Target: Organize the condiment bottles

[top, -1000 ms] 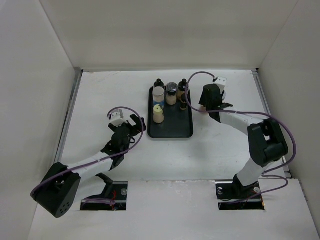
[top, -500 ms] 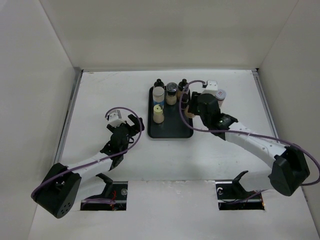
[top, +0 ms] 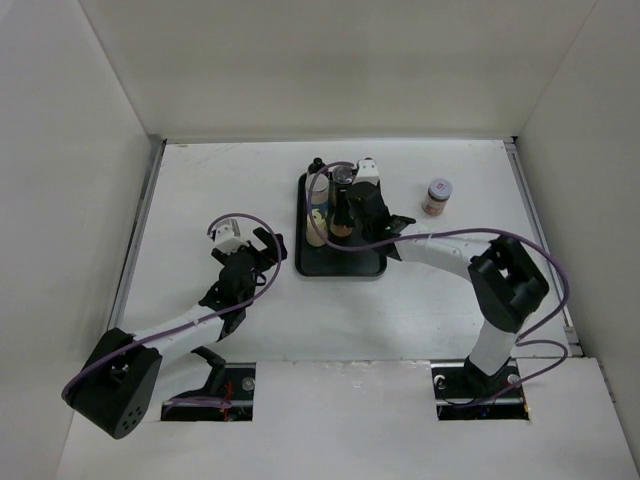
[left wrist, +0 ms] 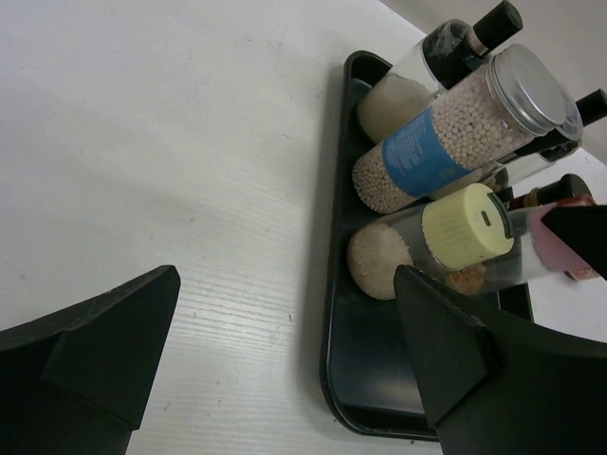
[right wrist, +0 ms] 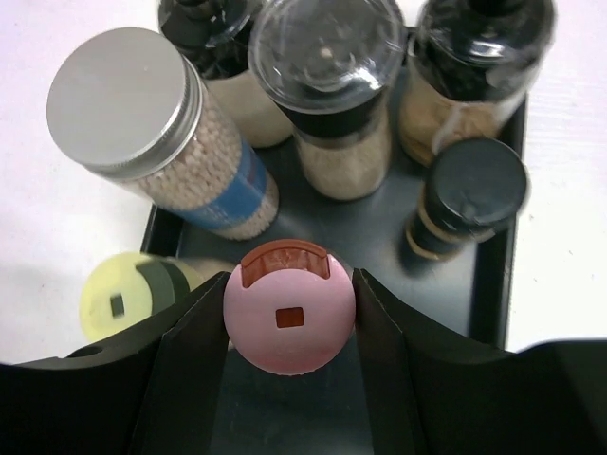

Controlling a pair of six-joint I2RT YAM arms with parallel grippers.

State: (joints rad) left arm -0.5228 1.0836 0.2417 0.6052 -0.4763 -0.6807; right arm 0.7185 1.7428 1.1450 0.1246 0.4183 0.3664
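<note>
Right hand grips the pink-capped bottle, seemingly upright, cap up.

From above, the right gripper covers the bottles on the right side of the tray. The right wrist view of the pink-capped bottle shows only its cap. The label on the jar at far right is too small to read.
</note>
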